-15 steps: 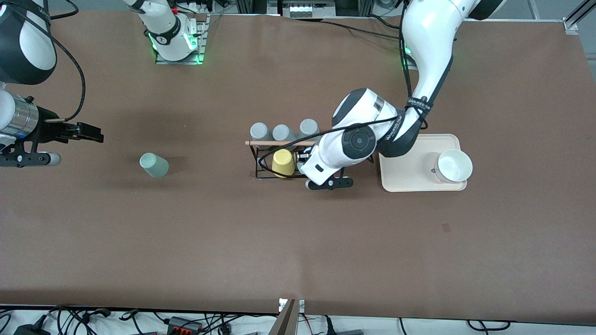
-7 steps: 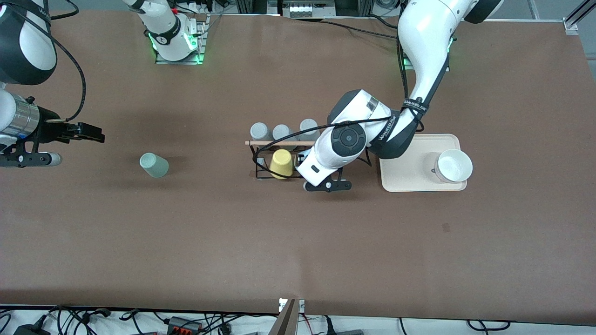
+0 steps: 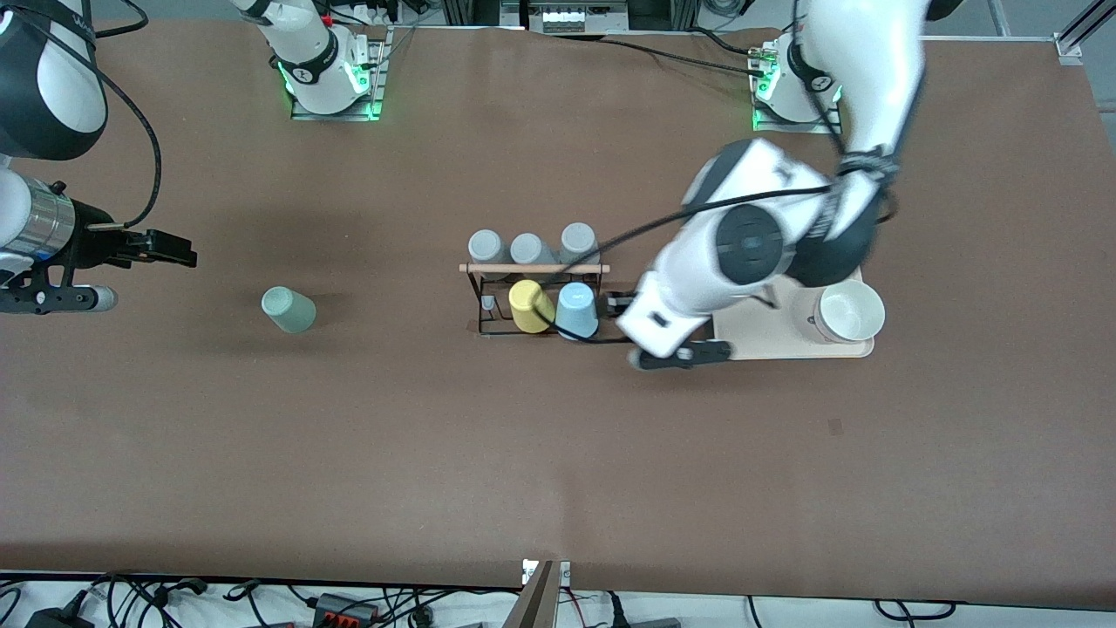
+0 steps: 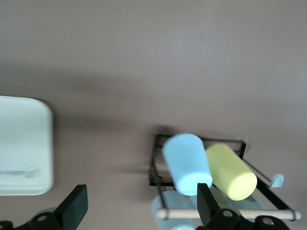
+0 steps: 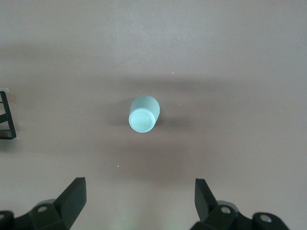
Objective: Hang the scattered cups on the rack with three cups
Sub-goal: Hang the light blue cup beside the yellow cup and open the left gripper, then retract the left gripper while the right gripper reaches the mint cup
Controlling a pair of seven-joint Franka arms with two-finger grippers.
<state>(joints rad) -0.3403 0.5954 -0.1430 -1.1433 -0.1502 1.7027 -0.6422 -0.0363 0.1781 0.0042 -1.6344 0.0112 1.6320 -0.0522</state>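
The black wire rack (image 3: 482,301) with a wooden rod (image 3: 534,268) stands mid-table. The light blue cup (image 3: 576,310) hangs upside down on a peg of it beside a yellow cup (image 3: 529,306). In the left wrist view the blue cup (image 4: 187,163) and the rack (image 4: 153,165) show too. My left gripper (image 3: 621,303) is open and empty beside the rack, between it and the tray; its wrist view (image 4: 141,208) shows the jaws wide apart. The mint green cup (image 3: 289,310) stands upside down on the table toward the right arm's end. My right gripper (image 3: 170,249) is open and empty, apart from the mint cup (image 5: 144,115).
Three grey cups (image 3: 527,247) hang on the rack's row farther from the front camera. A beige tray (image 3: 758,336) with a white bowl (image 3: 850,311) lies toward the left arm's end, close to the left gripper. The rack's edge (image 5: 7,117) shows in the right wrist view.
The left arm has drawn back from the rack toward the tray, and the light blue cup now shows hanging on the rack. The right arm has not moved.
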